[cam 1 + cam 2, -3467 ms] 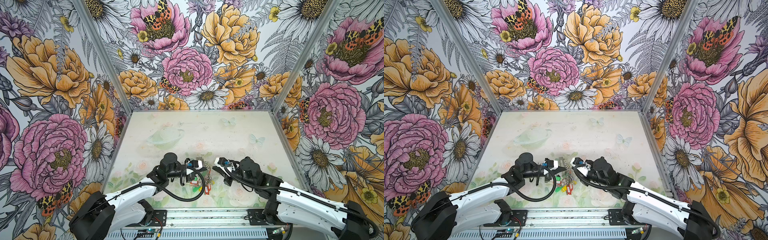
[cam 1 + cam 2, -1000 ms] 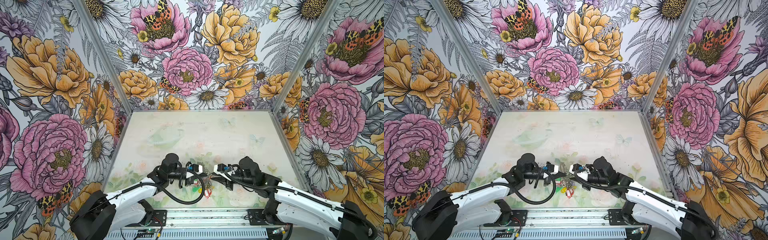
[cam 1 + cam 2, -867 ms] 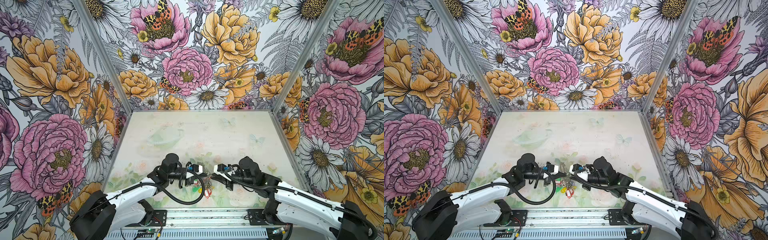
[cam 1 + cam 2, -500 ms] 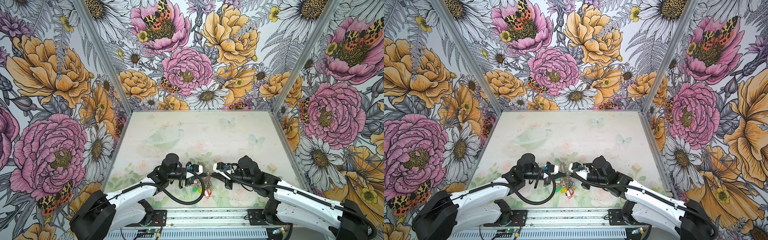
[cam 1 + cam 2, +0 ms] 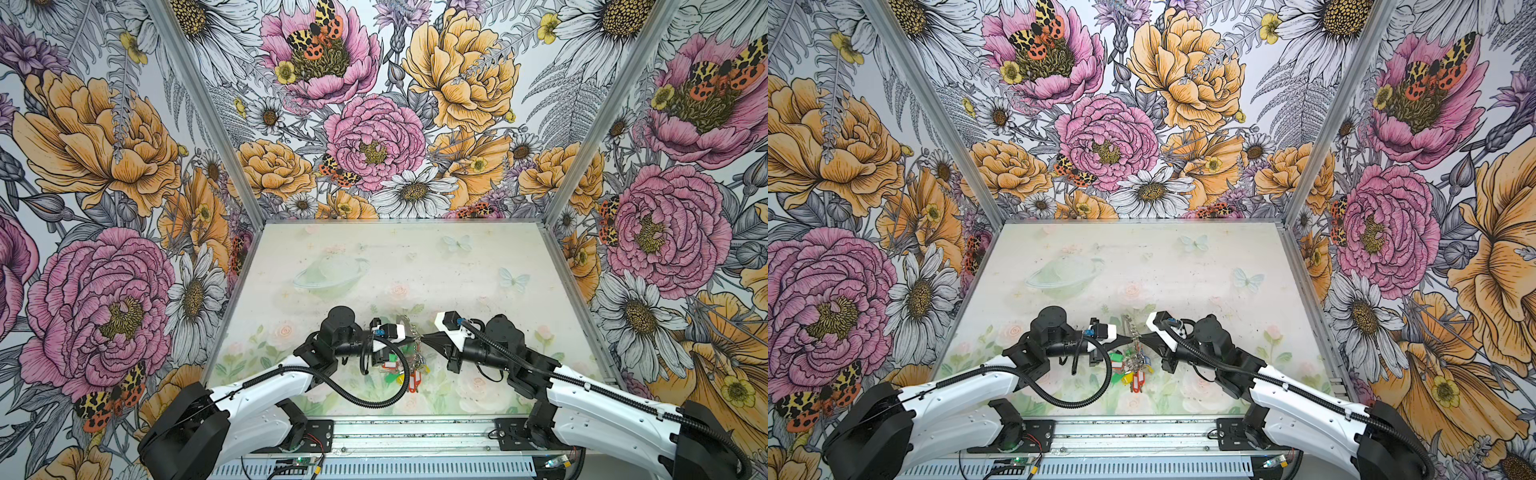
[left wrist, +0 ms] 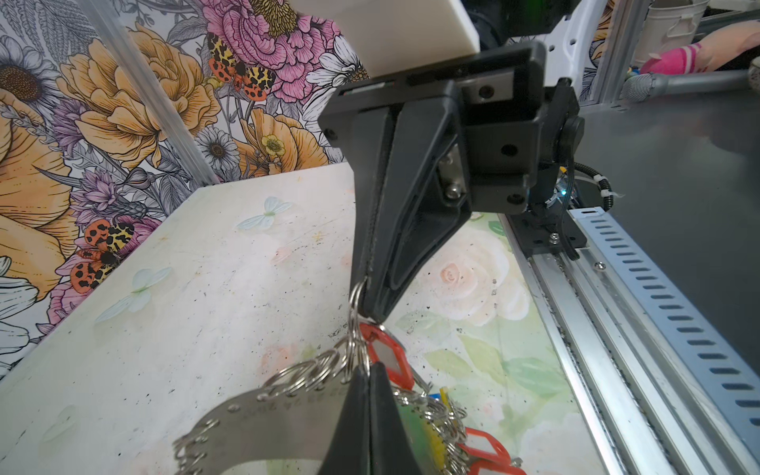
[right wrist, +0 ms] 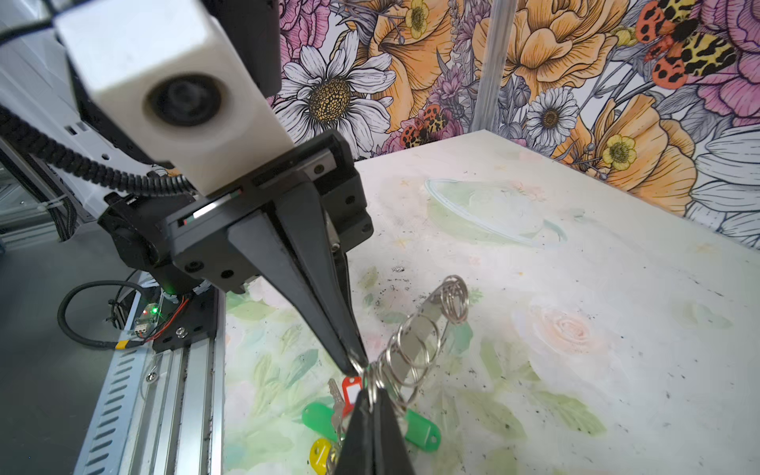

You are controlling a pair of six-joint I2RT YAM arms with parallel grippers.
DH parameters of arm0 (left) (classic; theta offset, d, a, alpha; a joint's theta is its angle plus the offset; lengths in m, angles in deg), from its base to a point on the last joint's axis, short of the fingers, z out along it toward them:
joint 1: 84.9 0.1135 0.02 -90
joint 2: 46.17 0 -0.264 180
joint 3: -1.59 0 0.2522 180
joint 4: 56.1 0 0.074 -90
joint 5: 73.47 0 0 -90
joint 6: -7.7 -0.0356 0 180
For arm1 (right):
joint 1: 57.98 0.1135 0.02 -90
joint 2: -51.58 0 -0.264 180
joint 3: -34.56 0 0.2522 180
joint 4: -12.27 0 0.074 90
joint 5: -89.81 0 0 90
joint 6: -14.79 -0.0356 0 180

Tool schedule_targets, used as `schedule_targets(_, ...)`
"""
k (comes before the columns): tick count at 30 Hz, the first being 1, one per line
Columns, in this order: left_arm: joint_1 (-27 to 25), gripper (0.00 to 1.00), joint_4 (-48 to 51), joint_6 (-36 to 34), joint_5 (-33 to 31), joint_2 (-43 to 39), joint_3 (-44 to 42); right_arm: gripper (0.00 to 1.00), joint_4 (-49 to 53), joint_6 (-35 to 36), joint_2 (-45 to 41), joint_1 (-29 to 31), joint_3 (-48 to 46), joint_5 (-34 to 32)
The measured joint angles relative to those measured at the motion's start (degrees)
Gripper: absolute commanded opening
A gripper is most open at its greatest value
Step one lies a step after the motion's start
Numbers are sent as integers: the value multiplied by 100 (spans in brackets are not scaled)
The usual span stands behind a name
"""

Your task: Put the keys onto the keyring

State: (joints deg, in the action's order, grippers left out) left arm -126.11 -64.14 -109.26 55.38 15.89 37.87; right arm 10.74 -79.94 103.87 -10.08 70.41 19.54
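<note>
One change: right gripper (image 6: 372,312) closed onto split ring (image 6: 353,312) (keyring (image 6: 283,415) edge).

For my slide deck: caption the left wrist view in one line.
Both grippers shut: left gripper clamps the keyring plate, right gripper pinches a split ring beside a red tag.

– Body check, quick?
– My left arm (image 5: 266,386) and right arm (image 5: 615,428): white shells, black joints, black bases. Black corrugated cable (image 5: 365,401) on each, plus a thin dark wire along each forearm.
– Wrists?
– I see a white boxy camera housing (image 7: 123,49), round dark lens. On the right gripper (image 6: 372,316): black wedge-shaped fingers (image 6: 411,197), black mount (image 6: 501,135) with small round screws (image 6: 486,91).
</note>
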Motion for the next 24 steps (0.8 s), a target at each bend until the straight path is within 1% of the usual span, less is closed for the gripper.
schedule_targets(5, 52, 0, 11, 15, -140, 0, -4, 0, -374, -190, 256, 2, -24, -144)
schedule_targets(6, 52, 0, 11, 15, -164, 0, -9, 2, -378, -184, 269, 2, -24, -153)
schedule_targets(9, 44, 0, 9, 13, -151, -11, -35, 16, -238, -50, 219, 2, -17, -186)
schedule_targets(10, 15, 0, 15, 13, -111, -15, -42, 19, -114, 35, 157, 2, -7, -221)
schedule_targets(13, -28, 0, 39, -4, -48, -15, -48, 24, 466, 271, -109, -15, 133, -284)
schedule_targets(18, -28, 0, 98, -7, -7, -15, -48, 24, 1241, 577, -328, -37, 599, -299)
schedule_targets(24, -28, 0, 101, -9, 136, -15, -48, 20, 1871, 918, -286, -37, 859, -31)
